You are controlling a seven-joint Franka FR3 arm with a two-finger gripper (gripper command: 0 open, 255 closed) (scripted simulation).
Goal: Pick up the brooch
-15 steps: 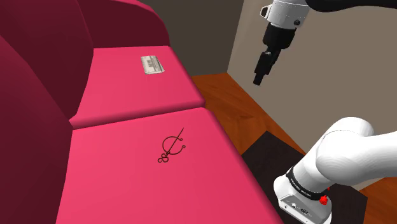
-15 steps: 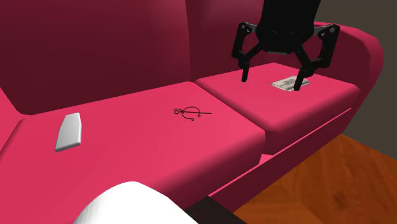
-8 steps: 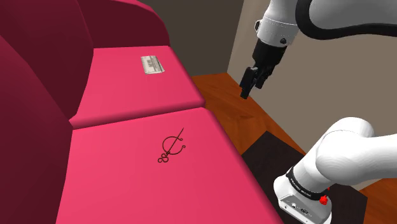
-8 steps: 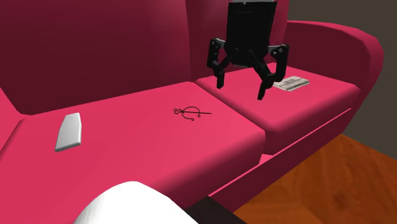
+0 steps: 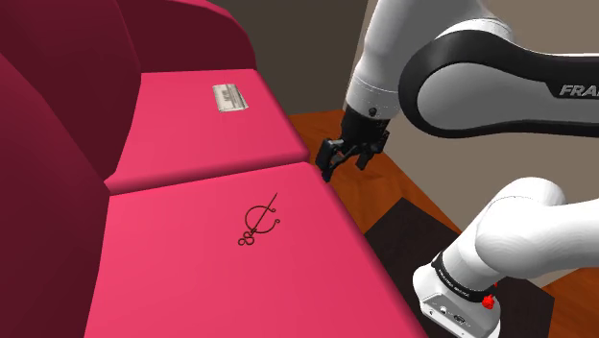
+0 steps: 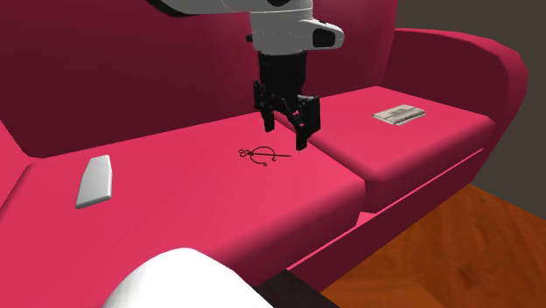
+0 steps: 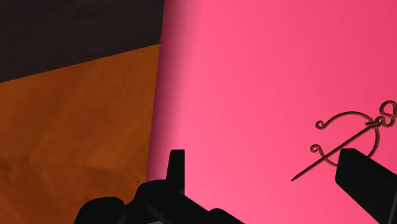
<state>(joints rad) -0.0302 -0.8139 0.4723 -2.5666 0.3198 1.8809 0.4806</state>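
The thin dark wire brooch (image 5: 257, 223) (image 6: 262, 155) (image 7: 350, 143), a ring crossed by a pin, lies flat on the pink sofa seat cushion (image 5: 192, 278). The all-black two-finger gripper (image 5: 332, 163) (image 6: 286, 131) (image 7: 270, 168) hangs just beside it, near the cushion's front edge. Its fingers are apart and hold nothing. The white arm (image 5: 461, 67) arches over and points the gripper down.

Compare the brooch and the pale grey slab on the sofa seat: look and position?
The brooch is a thin dark wire ring crossed by a pin; the slab is a solid pale grey block. The brooch lies close by the open claw; the slab lies well off toward the second exterior view's left. Shared: both lie flat on the pink sofa seat, untouched.
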